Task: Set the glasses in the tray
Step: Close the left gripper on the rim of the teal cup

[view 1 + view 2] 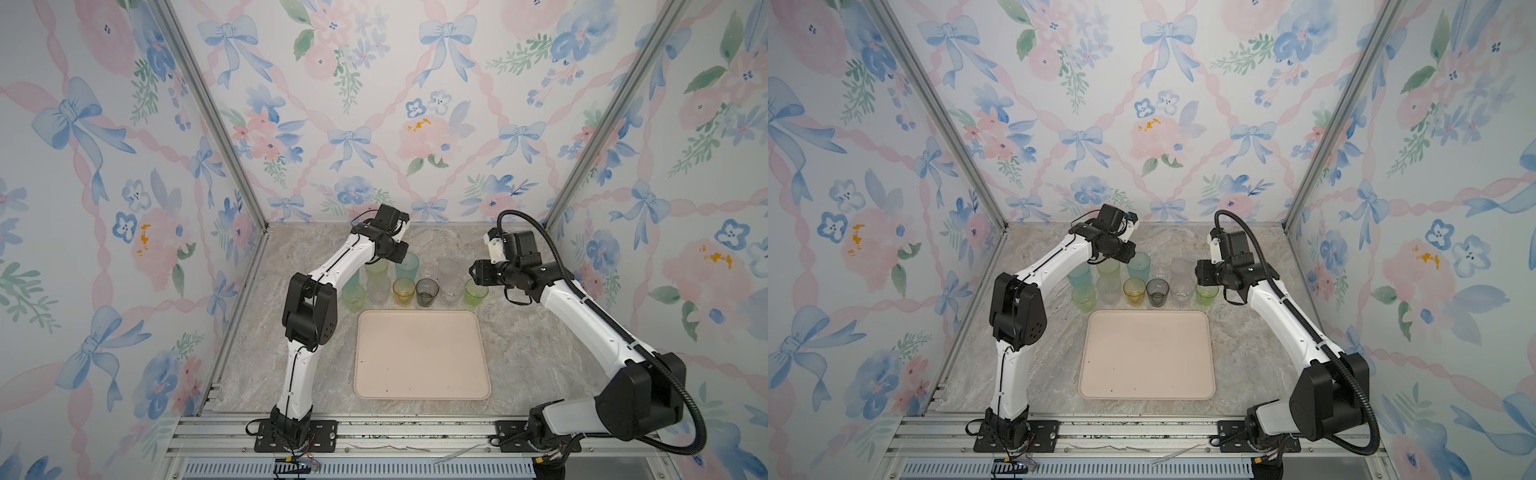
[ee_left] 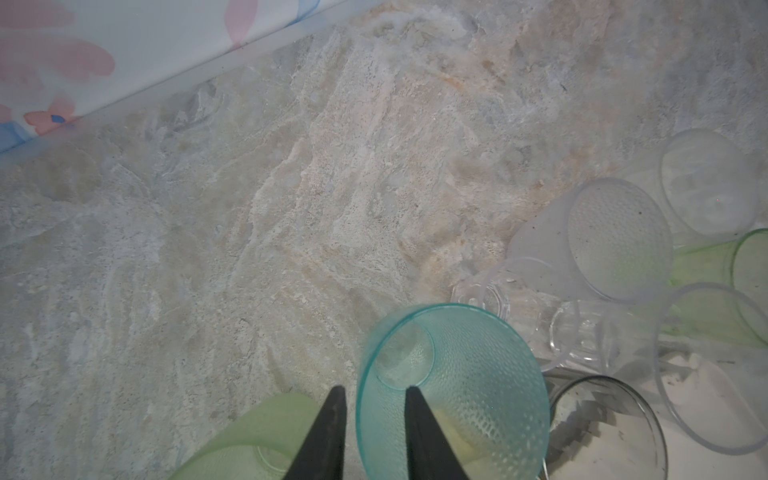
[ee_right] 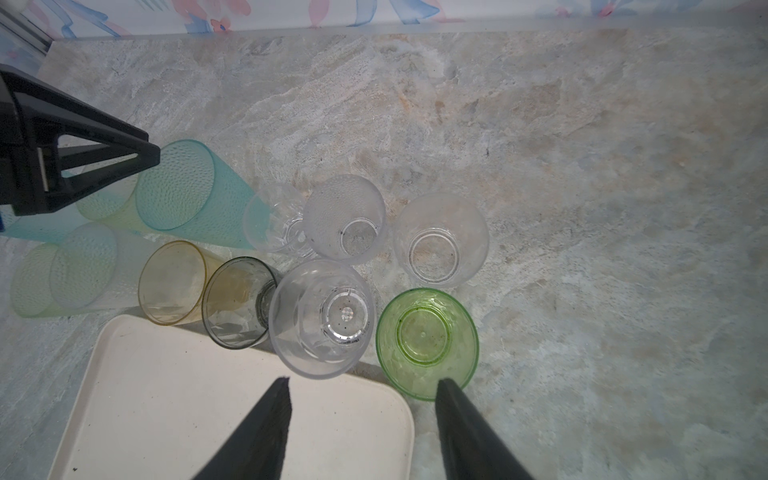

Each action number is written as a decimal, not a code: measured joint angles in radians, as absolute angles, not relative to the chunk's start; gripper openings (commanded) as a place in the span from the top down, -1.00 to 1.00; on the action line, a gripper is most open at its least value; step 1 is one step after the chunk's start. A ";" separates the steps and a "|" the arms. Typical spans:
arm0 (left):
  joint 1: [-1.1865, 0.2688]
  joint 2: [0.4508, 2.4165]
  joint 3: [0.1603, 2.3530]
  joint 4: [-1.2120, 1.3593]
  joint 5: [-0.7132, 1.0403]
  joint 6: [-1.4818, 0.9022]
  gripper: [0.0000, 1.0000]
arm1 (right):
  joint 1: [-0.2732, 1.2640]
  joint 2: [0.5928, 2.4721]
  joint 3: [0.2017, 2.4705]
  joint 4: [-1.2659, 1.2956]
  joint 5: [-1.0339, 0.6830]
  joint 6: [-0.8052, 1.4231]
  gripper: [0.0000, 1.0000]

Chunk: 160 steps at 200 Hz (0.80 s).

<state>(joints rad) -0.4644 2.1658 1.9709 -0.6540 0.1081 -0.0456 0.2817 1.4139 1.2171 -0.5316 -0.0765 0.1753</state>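
Note:
Several glasses stand in a cluster on the marble just beyond the empty cream tray [image 1: 419, 353] [image 1: 1146, 353] [image 3: 166, 395]. They include a tall teal glass [image 1: 407, 266] [image 1: 1138, 266] [image 2: 457, 395] [image 3: 178, 187], an amber one [image 1: 404, 291], a smoky grey one [image 1: 427, 292], a green one [image 1: 476, 292] [image 3: 428, 340] and clear ones. My left gripper [image 1: 394, 254] [image 1: 1125, 253] [image 2: 374, 390] straddles the teal glass's rim, one finger inside and one outside, jaws narrowly open. My right gripper [image 1: 473, 272] [image 1: 1200, 272] [image 3: 361, 380] hovers open above the tray's far right corner, beside the green glass.
A pale green glass [image 1: 376, 268] [image 2: 249, 436] stands right beside the teal one, by the left gripper's outer finger. A second teal glass [image 1: 1079, 274] is partly hidden behind the left arm. The floral back wall [image 1: 374, 124] rises behind the cluster.

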 measured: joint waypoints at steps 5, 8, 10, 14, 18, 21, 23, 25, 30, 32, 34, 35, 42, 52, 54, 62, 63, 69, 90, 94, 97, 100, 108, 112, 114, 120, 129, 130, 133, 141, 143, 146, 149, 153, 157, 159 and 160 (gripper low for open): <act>-0.464 2.170 1.974 -0.655 0.106 -0.044 0.47 | 0.282 1.414 1.217 -0.532 -0.077 0.175 -0.18; -0.464 2.172 1.975 -0.655 0.105 -0.044 0.47 | 0.282 1.414 1.217 -0.532 -0.078 0.175 -0.18; -0.464 2.172 1.976 -0.655 0.105 -0.044 0.48 | 0.282 1.414 1.217 -0.532 -0.078 0.175 -0.18; -0.464 2.175 1.976 -0.656 0.105 -0.044 0.49 | 0.282 1.414 1.217 -0.532 -0.079 0.175 -0.18; -0.464 2.177 1.977 -0.657 0.105 -0.041 0.49 | 0.282 1.415 1.217 -0.532 -0.079 0.175 -0.18; -0.464 2.179 1.978 -0.660 0.105 -0.041 0.50 | 0.282 1.416 1.217 -0.532 -0.080 0.175 -0.18; -0.464 2.181 1.979 -0.661 0.105 -0.039 0.50 | 0.282 1.416 1.217 -0.531 -0.080 0.175 -0.18; -0.464 2.183 1.979 -0.661 0.105 -0.039 0.50 | 0.282 1.416 1.217 -0.531 -0.080 0.175 -0.18; -0.465 2.186 1.981 -0.662 0.104 -0.037 0.51 | 0.282 1.419 1.217 -0.531 -0.081 0.175 -0.18; -0.465 2.188 1.981 -0.662 0.104 -0.036 0.51 | 0.282 1.419 1.217 -0.531 -0.081 0.175 -0.18; -0.465 2.189 1.982 -0.663 0.103 -0.036 0.51 | 0.282 1.420 1.217 -0.531 -0.081 0.175 -0.18; -0.465 2.190 1.982 -0.664 0.103 -0.036 0.51 | 0.282 1.421 1.217 -0.531 -0.082 0.175 -0.18; -0.465 2.196 1.986 -0.669 0.102 -0.033 0.53 | 0.282 1.424 1.217 -0.531 -0.083 0.175 -0.18; -0.465 2.204 1.990 -0.675 0.102 -0.030 0.57 | 0.282 1.429 1.217 -0.531 -0.083 0.175 -0.18; -0.465 2.205 1.991 -0.676 0.102 -0.030 0.58 | 0.282 1.430 1.217 -0.531 -0.083 0.175 -0.18; -0.465 2.209 1.992 -0.683 0.102 -0.028 0.62 | 0.282 1.431 1.217 -0.531 -0.083 0.175 -0.18; -0.465 2.209 1.992 -0.683 0.102 -0.028 0.63 | 0.282 1.431 1.217 -0.531 -0.084 0.175 -0.18; -0.465 2.210 1.993 -0.687 0.102 -0.025 0.67 | 0.282 1.432 1.217 -0.531 -0.084 0.175 -0.18; -0.465 2.216 2.008 -0.699 0.102 -0.022 0.78 | 0.282 1.435 1.217 -0.530 -0.084 0.175 -0.18; -0.465 2.217 2.011 -0.699 0.102 -0.021 0.80 | 0.282 1.437 1.217 -0.529 -0.085 0.175 -0.18; -0.465 2.217 2.013 -0.699 0.102 -0.020 0.82 | 0.282 1.438 1.217 -0.529 -0.086 0.175 -0.18; -0.465 2.218 2.015 -0.700 0.102 -0.019 0.84 | 0.282 1.439 1.217 -0.528 -0.086 0.175 -0.18; -0.465 2.219 2.022 -0.706 0.101 -0.017 0.88 | 0.282 1.442 1.217 -0.528 -0.087 0.175 -0.18; -0.465 2.220 2.024 -0.706 0.101 -0.014 0.89 | 0.282 1.443 1.217 -0.528 -0.087 0.175 -0.18; -0.465 2.220 2.024 -0.706 0.101 -0.013 0.89 | 0.282 1.444 1.217 -0.528 -0.088 0.175 -0.18; -0.465 2.221 2.026 -0.706 0.101 -0.010 0.90 | 0.282 1.446 1.217 -0.528 -0.088 0.175 -0.18; -0.465 2.222 2.027 -0.706 0.098 -0.009 0.92 | 0.282 1.449 1.217 -0.528 -0.088 0.175 -0.18; -0.465 2.222 2.027 -0.707 0.097 -0.009 0.92 | 0.282 1.449 1.217 -0.528 -0.088 0.175 -0.18; -0.465 2.222 2.027 -0.707 0.097 -0.008 0.93 | 0.282 1.450 1.217 -0.528 -0.089 0.175 -0.18; -0.465 2.222 2.028 -0.709 0.094 -0.007 0.95 | 0.282 1.451 1.217 -0.528 -0.091 0.175 -0.18; -0.465 2.222 2.028 -0.709 0.094 -0.007 0.96 | 0.282 1.452 1.217 -0.528 -0.091 0.175 -0.18; -0.465 2.222 2.029 -0.709 0.093 -0.007 0.97 | 0.282 1.452 1.217 -0.528 -0.091 0.175 -0.18; -0.465 2.222 2.029 -0.710 0.091 -0.007 0.97 | 0.282 1.452 1.217 -0.528 -0.092 0.175 -0.18; -0.465 2.222 2.030 -0.710 0.089 -0.007 0.98 | 0.282 1.452 1.217 -0.528 -0.092 0.175 -0.18; -0.465 2.222 2.032 -0.711 0.086 -0.006 0.98 | 0.282 1.452 1.217 -0.527 -0.092 0.175 -0.18; -0.465 2.222 2.033 -0.711 0.086 -0.006 0.99 | 0.282 1.452 1.217 -0.527 -0.092 0.175 -0.18; -0.465 2.222 2.033 -0.712 0.086 -0.006 0.99 | 0.282 1.452 1.217 -0.527 -0.092 0.176 -0.18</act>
<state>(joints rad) -0.4652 2.2215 2.0331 -0.7116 0.0856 -0.0063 0.2817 1.4525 1.2171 -0.5274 -0.0921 0.1757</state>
